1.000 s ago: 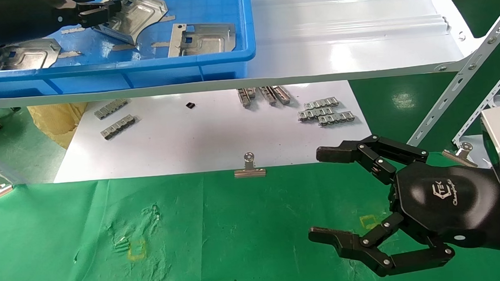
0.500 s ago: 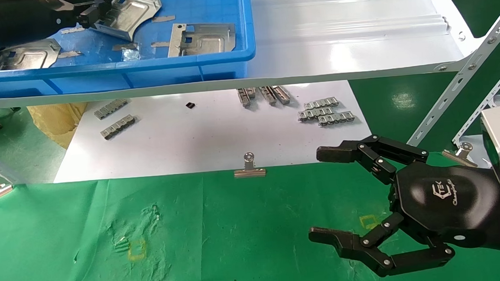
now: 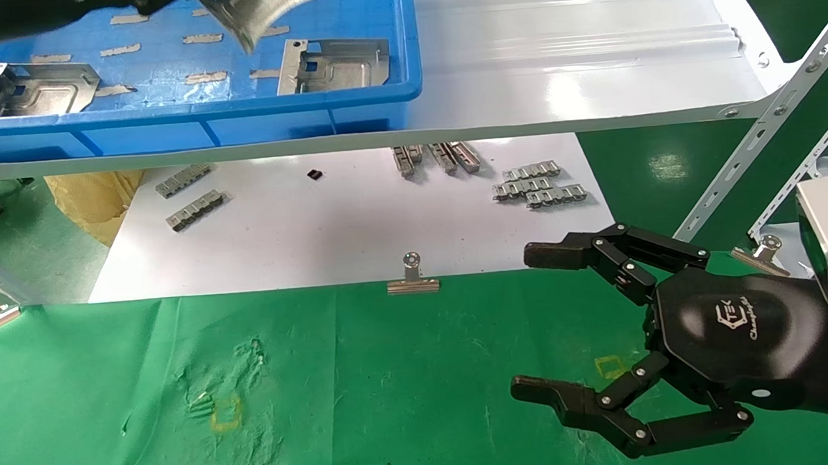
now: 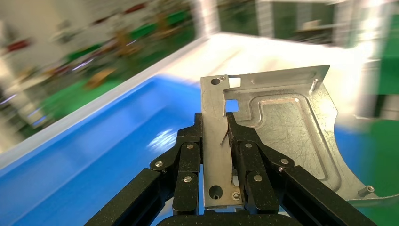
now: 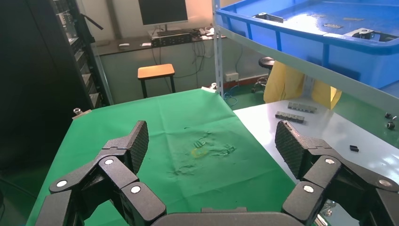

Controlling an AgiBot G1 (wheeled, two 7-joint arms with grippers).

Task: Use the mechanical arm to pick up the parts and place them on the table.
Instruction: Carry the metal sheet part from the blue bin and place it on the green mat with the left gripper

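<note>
Silvery sheet-metal part [image 4: 277,127] being pinched by its folded flange in the left end effector [image 4: 216,141], black fingers [image 4: 188,155] clamping from both sides, up at about 11 o'clock over the blue bin [image 3: 377,98]. Carrying it well probably means keeping the clamp firm, clearing the bin rim and the white shelf [image 3: 576,64] edge before swinging down toward 6 o'clock, then lowering flat onto the green table [image 3: 366,393] near the yellow square mark [image 3: 225,413]. Two more parts lying in the bin: one [image 3: 28,89] at the left, one [image 3: 335,63] at the right. Binder clip [image 3: 412,279] sitting at the cloth edge, better avoided. Right end effector [image 3: 527,322] hovering open and empty above the table at 4 o'clock.

Hard to make out: carried part streaked and cut off by the top edge of the head view, left arm barely showing there; bin and background smeared in the left wrist view; part's lower corner running out of that view.
</note>
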